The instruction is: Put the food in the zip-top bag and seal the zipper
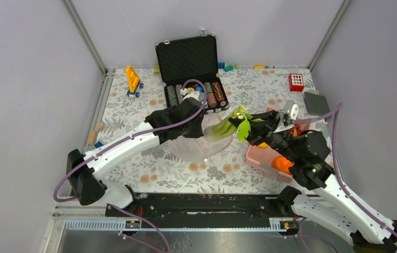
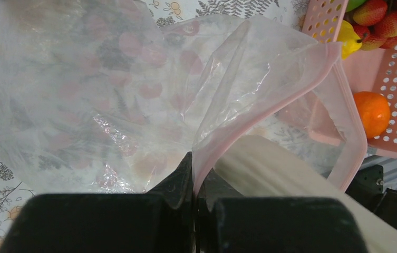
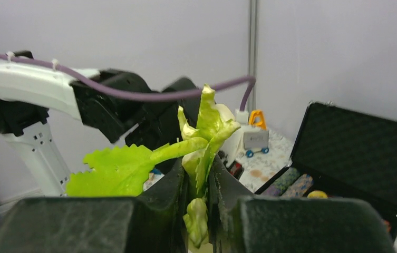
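The left gripper [image 2: 192, 158] is shut tight on the pink zipper [image 2: 270, 113], lifting one lip so the bag [image 2: 80, 95] gapes just ahead of its fingers. The right gripper [image 3: 199, 174], nearly closed, clamps the celery [image 3: 206, 126] by its leafy end, and the pale stalk reaches forward into that mouth. Beyond the bag, the basket [image 2: 396, 105] holds the orange [image 2: 373, 113], not yet bagged.

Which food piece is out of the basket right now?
The celery stalk, pinched at its leafy end by the right gripper; the orange, lemon and strawberries lie in the pink basket.
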Controlling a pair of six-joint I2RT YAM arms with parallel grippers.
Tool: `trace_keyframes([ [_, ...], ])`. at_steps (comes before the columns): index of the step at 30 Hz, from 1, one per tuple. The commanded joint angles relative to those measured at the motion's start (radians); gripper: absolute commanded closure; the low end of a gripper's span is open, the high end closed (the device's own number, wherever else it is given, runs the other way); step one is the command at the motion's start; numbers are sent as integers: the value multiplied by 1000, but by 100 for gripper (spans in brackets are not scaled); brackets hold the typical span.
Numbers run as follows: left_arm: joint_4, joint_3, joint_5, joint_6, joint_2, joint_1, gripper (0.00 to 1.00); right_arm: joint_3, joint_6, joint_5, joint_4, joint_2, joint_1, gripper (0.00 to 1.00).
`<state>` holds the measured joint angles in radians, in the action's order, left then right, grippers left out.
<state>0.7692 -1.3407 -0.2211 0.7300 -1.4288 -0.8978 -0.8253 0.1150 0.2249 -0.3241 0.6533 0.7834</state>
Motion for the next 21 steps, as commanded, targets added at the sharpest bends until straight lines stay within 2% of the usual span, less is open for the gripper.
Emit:
trace_keyframes([
  [1, -25, -43, 50, -16, 66, 3, 100, 75, 57, 7, -158, 21, 4, 100],
  [6, -31, -58, 158, -32, 112, 1, 100, 198, 13, 39, -334, 92, 3, 100],
  [12, -58, -86, 281, -37, 136, -3, 100, 264, -63, 123, -593, 283, 6, 100],
  [16, -39, -113, 252, -31, 146, -6, 100, 235, -158, 117, -508, 354, 23, 100],
  [21, 26, -161, 113, -32, 144, -6, 100, 223, -350, 95, -295, 309, 63, 100],
])
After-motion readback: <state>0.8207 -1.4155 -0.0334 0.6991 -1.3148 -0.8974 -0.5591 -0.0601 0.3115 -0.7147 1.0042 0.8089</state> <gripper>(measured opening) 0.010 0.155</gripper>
